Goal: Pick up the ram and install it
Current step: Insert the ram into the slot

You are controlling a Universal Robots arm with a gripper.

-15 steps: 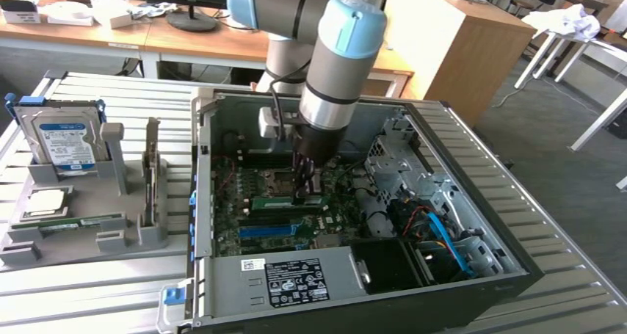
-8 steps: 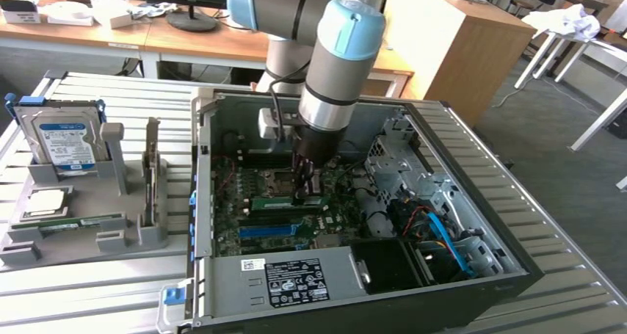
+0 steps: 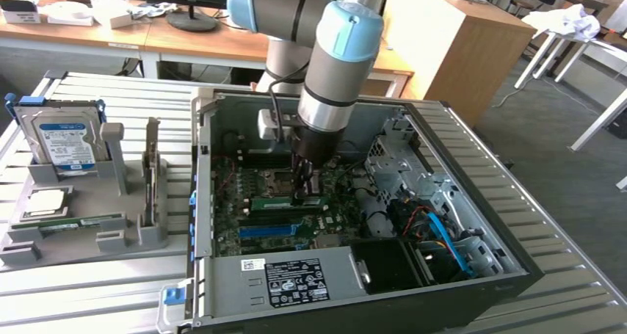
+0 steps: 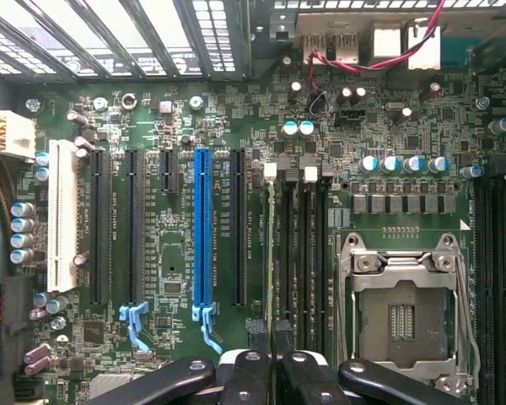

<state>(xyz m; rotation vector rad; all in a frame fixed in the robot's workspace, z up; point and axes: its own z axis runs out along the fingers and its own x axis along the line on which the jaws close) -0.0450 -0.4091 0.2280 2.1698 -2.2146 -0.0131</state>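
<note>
Holding the ram (image 3: 270, 200) on edge at the memory slots (image 4: 302, 253).
Claw (image 3: 305, 189) narrow, closed on the ram; stick stands beside the processor socket (image 4: 402, 316), inside the open case (image 3: 460, 150), mid-bench (image 3: 98, 99).

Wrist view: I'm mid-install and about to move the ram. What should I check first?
1. Ram gripped: ok, the end effector is shut on it.
2. Ram parallel with the memory slots: ok.
3. Ram seated in a slot: cannot tell.
4. White slot latches open: cannot tell.
5. Red cable clear of the slots: ok, it lies by the rear ports.
</note>
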